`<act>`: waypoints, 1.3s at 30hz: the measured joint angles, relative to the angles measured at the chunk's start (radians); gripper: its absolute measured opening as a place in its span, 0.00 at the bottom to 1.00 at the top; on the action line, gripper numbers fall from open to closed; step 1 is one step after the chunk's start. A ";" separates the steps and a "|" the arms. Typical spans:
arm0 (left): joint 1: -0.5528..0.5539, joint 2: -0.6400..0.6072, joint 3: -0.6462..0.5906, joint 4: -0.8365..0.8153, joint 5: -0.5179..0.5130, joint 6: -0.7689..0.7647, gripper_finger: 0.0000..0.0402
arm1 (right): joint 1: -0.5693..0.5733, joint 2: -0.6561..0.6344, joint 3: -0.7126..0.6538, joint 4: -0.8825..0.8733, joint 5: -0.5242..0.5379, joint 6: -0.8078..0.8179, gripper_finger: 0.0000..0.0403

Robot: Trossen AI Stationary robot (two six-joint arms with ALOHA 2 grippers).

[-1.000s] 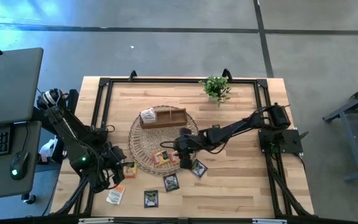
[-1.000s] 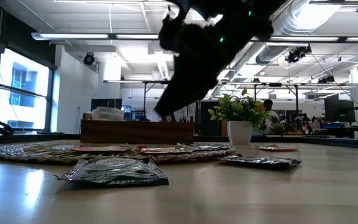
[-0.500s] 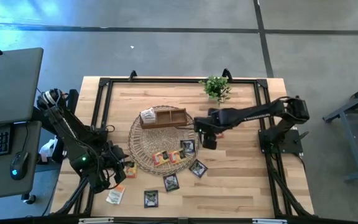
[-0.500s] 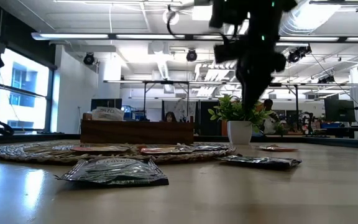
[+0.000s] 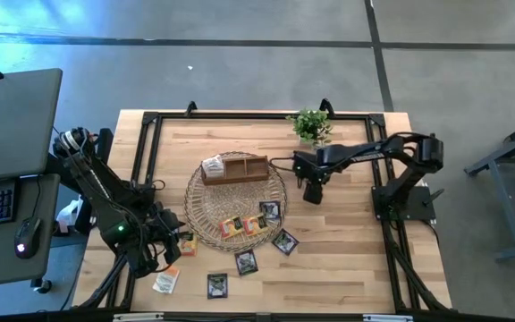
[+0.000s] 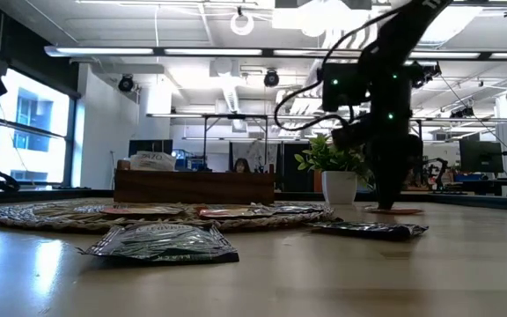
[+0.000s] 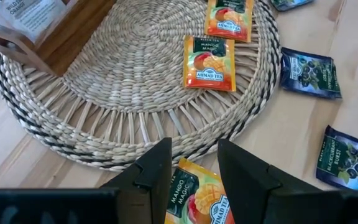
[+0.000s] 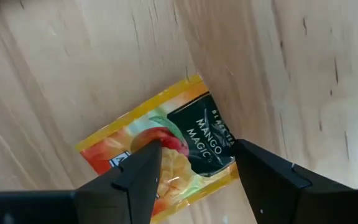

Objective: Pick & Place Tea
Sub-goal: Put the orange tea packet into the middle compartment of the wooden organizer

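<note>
Small square tea packets lie flat on the round woven mat (image 5: 206, 210) and on the wood near it: orange ones (image 5: 232, 227), dark ones (image 5: 246, 262). My right gripper (image 8: 194, 163) points down, open, right of the mat. An orange mango packet (image 8: 191, 146) lies flat on the bare wood under it, one fingertip on either side. My left gripper (image 7: 194, 167) is open at the mat's near left rim, tilted down over another orange mango packet (image 7: 199, 196) lying on the wood. My right gripper stands astride the mango packet from above; in the low view its fingertips (image 6: 385, 204) reach down to the packet (image 6: 398, 210), but whether they touch it I cannot tell. My left gripper's fingers (image 7: 160, 167) overlap the other packet's far edge; they are well above it, not touching.
A brown wooden tray (image 5: 240, 169) with a white packet (image 5: 212, 166) stands on the mat's far part. A small potted plant (image 5: 311, 126) stands at the far edge, close behind my right arm. A white and orange packet (image 5: 164, 283) lies near the left front.
My right gripper has swung from the mat's near right part toward the table's far right, off the mat. It has tipped to point straight down and sunk over the orange packet on the wood. A dark packet now shows on the mat where it stood.
</note>
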State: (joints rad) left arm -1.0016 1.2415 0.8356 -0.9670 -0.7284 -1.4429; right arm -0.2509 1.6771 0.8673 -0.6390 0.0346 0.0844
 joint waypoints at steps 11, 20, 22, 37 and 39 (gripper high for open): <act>0.000 0.000 0.000 -0.001 0.000 0.002 0.32 | -0.005 -0.004 -0.075 0.113 -0.069 0.046 0.43; 0.000 0.000 0.000 -0.004 0.000 0.002 0.32 | -0.003 -0.031 -0.087 0.224 -0.203 0.095 0.05; 0.000 0.000 0.000 -0.004 -0.006 0.002 0.32 | 0.002 -0.044 -0.089 0.264 -0.216 0.102 0.02; 0.000 0.000 0.001 -0.003 -0.078 0.033 0.32 | 0.316 -0.122 -0.086 1.031 0.262 -0.043 0.03; 0.000 0.000 0.001 -0.004 -0.096 0.033 0.32 | 0.351 -0.119 -0.086 1.125 0.388 -0.126 0.04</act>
State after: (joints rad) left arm -1.0015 1.2411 0.8368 -0.9707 -0.8243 -1.4101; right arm 0.0998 1.5583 0.7813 0.4864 0.4226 -0.0411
